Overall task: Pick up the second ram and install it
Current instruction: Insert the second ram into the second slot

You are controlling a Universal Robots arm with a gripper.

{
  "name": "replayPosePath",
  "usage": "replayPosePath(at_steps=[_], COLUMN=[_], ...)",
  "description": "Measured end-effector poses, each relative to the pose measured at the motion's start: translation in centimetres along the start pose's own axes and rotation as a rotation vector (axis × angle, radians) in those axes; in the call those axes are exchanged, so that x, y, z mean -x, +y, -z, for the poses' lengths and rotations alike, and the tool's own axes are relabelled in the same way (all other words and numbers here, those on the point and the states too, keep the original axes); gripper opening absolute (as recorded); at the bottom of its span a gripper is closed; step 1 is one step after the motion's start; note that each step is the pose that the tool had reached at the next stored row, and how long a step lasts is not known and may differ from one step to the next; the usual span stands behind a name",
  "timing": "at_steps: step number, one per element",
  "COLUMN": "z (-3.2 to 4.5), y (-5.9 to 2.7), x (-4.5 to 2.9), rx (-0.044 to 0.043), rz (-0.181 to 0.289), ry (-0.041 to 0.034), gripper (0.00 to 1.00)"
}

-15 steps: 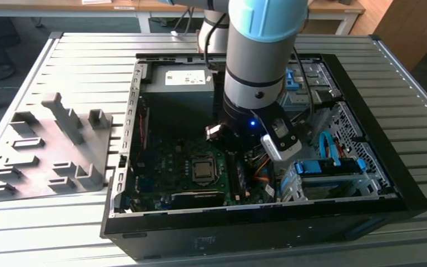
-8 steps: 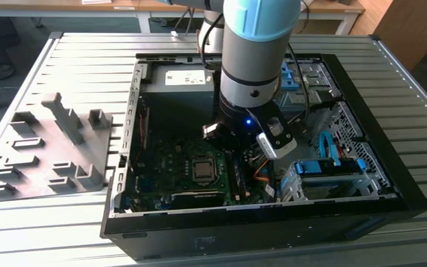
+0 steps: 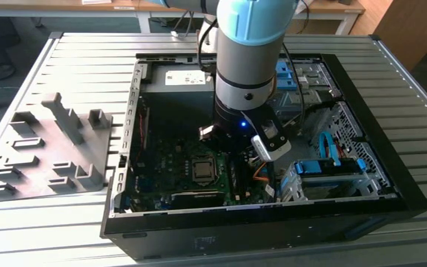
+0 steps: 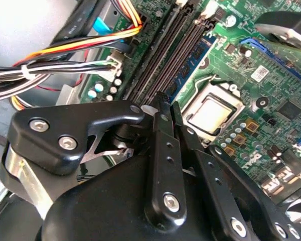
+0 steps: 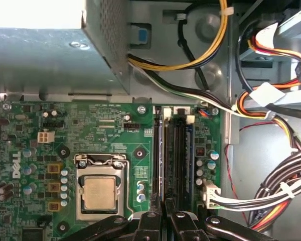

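A ribbed grey metal tabletop (image 3: 87, 61) carries an open black desktop computer case (image 3: 258, 219), and the grey and pale-blue robot arm (image 3: 247, 67) reaches down through the case's open side, so the hand sits inside, ringed by the case's rim. Well away from the hand, outside the case towards the exterior view's left, lies a flat grey plastic tray with thick uprights (image 3: 20, 167).

Below the hand spreads the green motherboard (image 5: 90, 125). Beyond the far end of the memory slots a grey sheet-metal box (image 5: 50, 55) closes off the room; its lower edge runs just past the board's edge. On one side of the hand a loose bundle of black, white, orange and yellow cables (image 5: 271, 191) crowds in near the outermost slot. On the other side, the square silver processor in its metal frame (image 5: 99, 193) lies flat and low, just beside the slots.

The second ram (image 4: 193, 57), a thin dark stick with small blue-marked chips, stands on edge in the slot nearest the processor (image 5: 159, 150), running straight away from the hand. Black slots lie between it and the cables.

The hand (image 4: 169, 104) hovers right at the near end of that stick (image 5: 165, 203). Its black metal fingers (image 4: 163, 130) are drawn close, with only a slit between the tips. I cannot tell whether they pinch the stick's edge.
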State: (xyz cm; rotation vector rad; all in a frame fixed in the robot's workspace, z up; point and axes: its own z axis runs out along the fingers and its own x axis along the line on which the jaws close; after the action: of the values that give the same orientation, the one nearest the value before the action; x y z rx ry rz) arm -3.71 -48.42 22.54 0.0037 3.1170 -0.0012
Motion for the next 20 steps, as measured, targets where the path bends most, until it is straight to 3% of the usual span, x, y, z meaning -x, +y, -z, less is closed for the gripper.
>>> replayPosePath(at_steps=[5,10,20], z=[-0.22,-0.27,-0.62], y=[0.00,-0.15,-0.21], x=[-0.03,-0.03,0.06], rx=[-0.0054,-0.0125,-0.0136], rz=[-0.033,-0.033,-0.033], ry=[0.0002,0.0000,-0.0001], gripper=[0.14,0.14,0.14])
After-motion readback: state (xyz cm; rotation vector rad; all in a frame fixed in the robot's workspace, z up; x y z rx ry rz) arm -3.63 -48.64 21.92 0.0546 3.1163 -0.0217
